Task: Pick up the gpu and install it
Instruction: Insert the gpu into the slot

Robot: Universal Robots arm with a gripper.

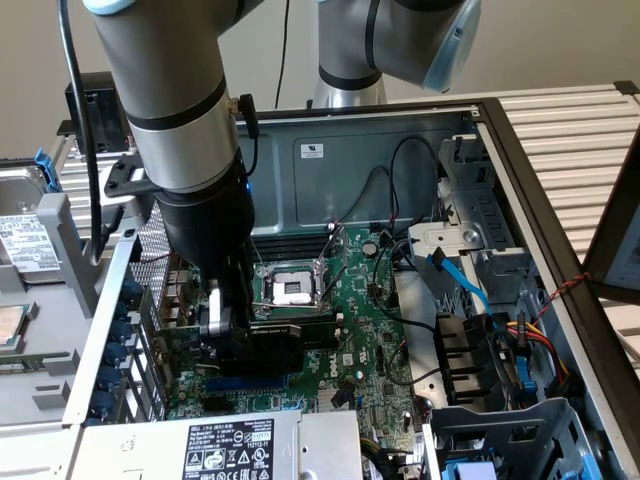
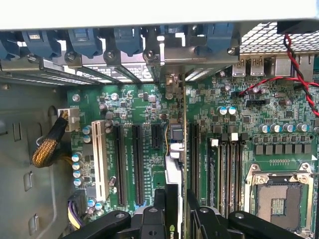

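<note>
Gripper (image 1: 228,325) clamped on gpu (image 1: 275,342), card half hidden behind it; wrist view shows it edge-on over motherboard (image 2: 134,99) slots.

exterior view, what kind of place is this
Probably a computer assembly or repair bench: an opened desktop case, its green motherboard with an empty CPU socket, and a robot hand gripping the gpu.

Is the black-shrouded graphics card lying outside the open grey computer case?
No, the black-shrouded graphics card is clamped in the robot's fingers, low over the green motherboard inside the open grey computer case.
</note>
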